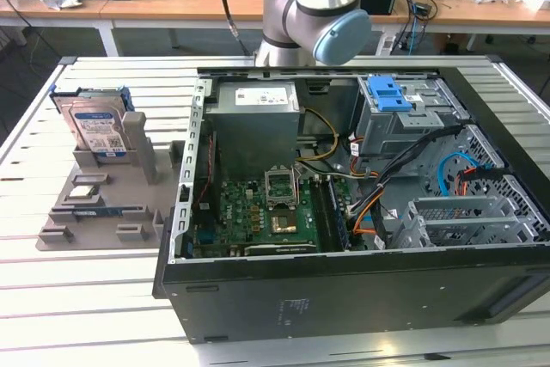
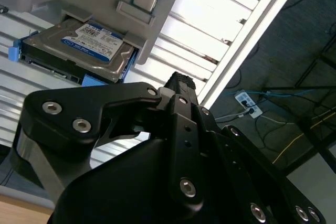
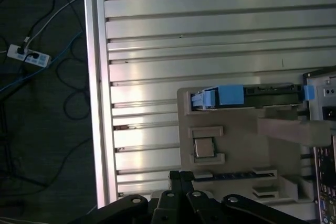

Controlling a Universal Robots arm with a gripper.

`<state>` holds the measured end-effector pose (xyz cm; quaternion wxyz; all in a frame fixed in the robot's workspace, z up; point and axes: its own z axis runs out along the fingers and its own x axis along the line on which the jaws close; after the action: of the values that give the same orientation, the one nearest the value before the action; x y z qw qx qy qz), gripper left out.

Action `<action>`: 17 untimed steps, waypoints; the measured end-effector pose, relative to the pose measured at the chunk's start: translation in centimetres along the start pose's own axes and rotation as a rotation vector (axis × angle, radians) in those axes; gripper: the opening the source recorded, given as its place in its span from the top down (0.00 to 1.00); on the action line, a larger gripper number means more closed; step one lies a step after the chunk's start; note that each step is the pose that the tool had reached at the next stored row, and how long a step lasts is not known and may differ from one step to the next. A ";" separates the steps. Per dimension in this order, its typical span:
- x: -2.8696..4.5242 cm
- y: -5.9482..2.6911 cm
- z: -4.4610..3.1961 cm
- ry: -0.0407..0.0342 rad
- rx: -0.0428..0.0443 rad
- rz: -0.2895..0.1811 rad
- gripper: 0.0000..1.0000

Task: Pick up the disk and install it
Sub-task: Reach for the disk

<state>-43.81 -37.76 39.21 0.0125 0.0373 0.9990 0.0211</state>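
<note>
Silver disk [image 2: 50, 45], white-and-blue label [image 2: 90, 39], blue bracket [image 2: 98, 81].

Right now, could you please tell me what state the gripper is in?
Gripper: cannot be told whether open or closed; the disk stands in the grey holder, not in its grasp.

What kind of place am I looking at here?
Probably a robotics lab bench: a robot arm at a slatted metal table, an open computer case, and the disk propped in a grey fixture.

Exterior view high over table [image 1: 94, 290], disk [image 2: 86, 45] close in both wrist views
</note>
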 end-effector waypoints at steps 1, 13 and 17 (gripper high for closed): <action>-0.22 0.14 0.02 -0.0001 0.0008 0.000 0.89; -5.79 0.89 0.40 0.0035 0.0079 -0.001 0.89; -5.84 0.89 0.39 0.0036 0.0079 -0.001 0.89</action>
<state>-37.92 -37.30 38.99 0.0106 0.0367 0.9991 0.0172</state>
